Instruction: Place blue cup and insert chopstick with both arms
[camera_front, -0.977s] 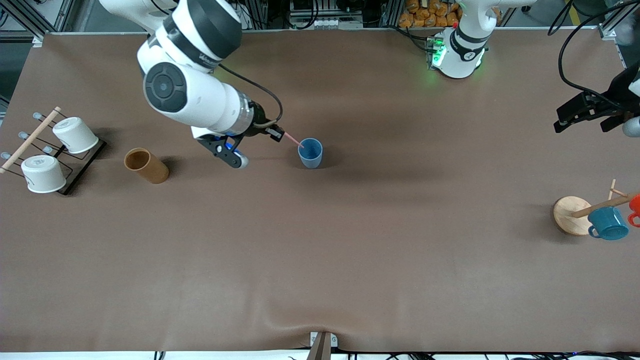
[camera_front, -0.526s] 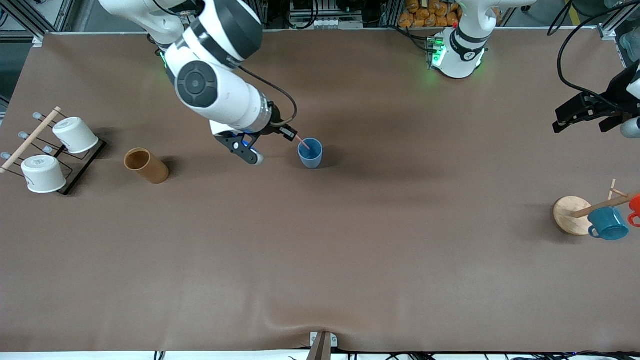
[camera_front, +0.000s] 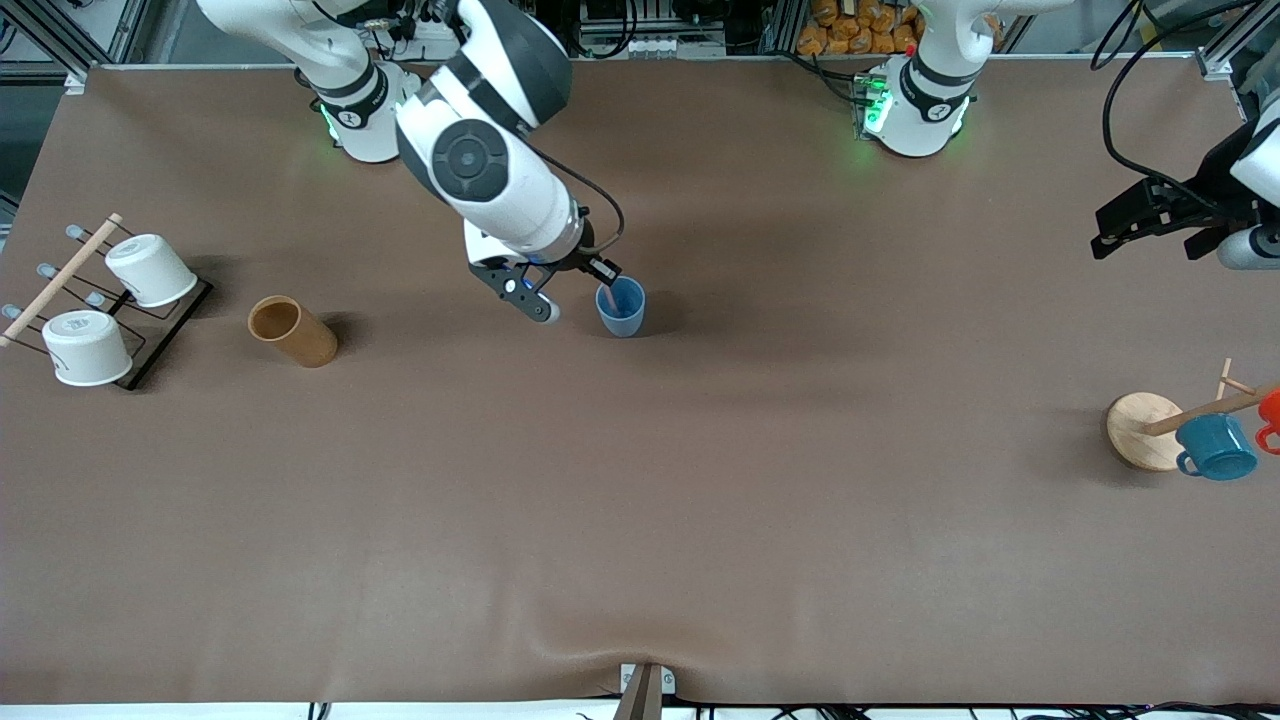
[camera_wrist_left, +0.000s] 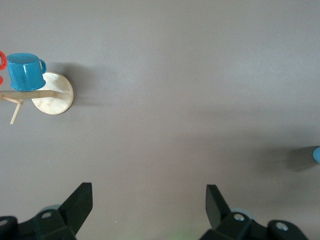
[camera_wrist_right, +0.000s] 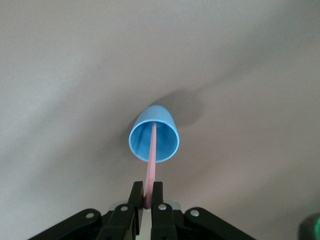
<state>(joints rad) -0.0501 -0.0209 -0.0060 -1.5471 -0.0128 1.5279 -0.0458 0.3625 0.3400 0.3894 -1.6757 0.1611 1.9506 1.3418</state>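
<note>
Protruding from closed jaws: chopstick into blue cup

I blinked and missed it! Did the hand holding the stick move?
Yes. The right gripper slid closer to the blue cup, which stayed put, pushing the chopstick further in.

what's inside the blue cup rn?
The chopstick: its lower part is inside the blue cup, its upper end pinched in the right pincer. Its tip against the cup's floor can't be made out.
</note>
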